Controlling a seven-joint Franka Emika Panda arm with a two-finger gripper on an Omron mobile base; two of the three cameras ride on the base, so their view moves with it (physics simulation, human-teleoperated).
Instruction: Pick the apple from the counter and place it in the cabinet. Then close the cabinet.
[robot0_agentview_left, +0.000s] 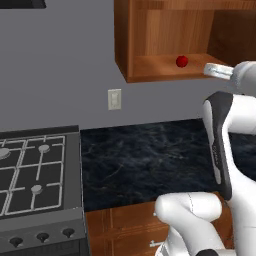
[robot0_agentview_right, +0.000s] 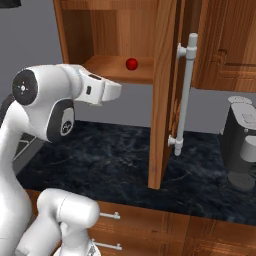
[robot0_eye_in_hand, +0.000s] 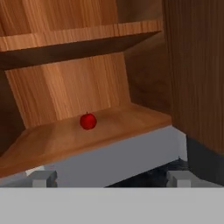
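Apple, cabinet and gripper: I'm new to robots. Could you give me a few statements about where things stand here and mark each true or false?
1. The apple sits on the cabinet floor. True.
2. The door is shut. False: it stands open, edge toward the camera.
3. The gripper holds the apple. False: it is open and empty, with the apple lying apart on the wood.
4. A coffee machine stands on the counter. True.
5. The stove is to the right of the cabinet. False: it is to the left, below.
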